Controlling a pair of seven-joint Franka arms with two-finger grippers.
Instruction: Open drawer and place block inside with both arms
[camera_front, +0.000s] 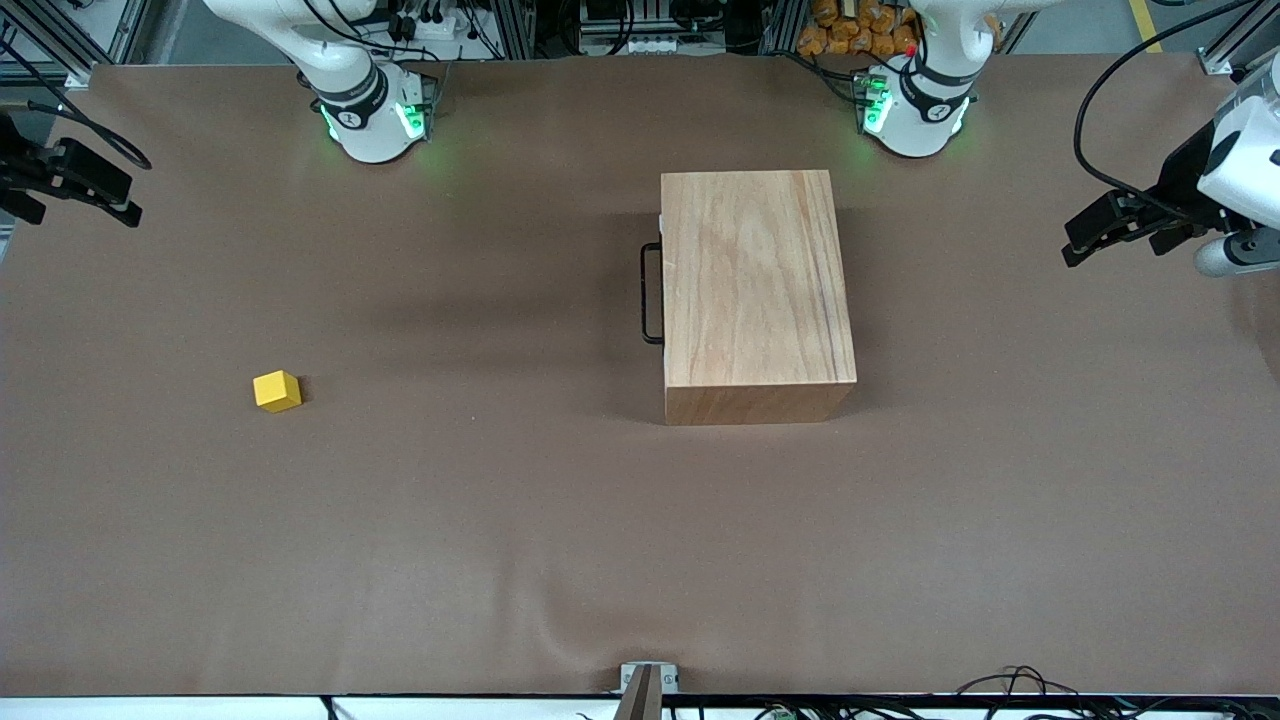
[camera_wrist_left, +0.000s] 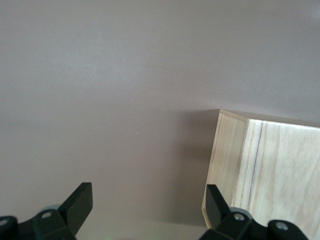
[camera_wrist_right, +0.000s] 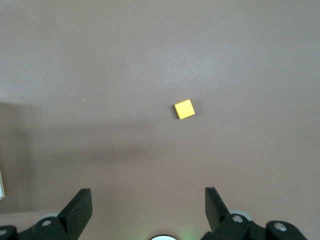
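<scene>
Brown table (camera_front: 500, 520) carries wooden box (camera_front: 755, 290), drawer shut, handle (camera_front: 650, 294) facing right arm's end. Block (camera_front: 277, 390) lies well apart from box, toward right arm's end, nearer front camera. Right gripper (camera_wrist_right: 148, 201) high above block, fingers apart, empty. Left gripper (camera_wrist_left: 149, 201) over table beside box, fingers apart, empty.
</scene>
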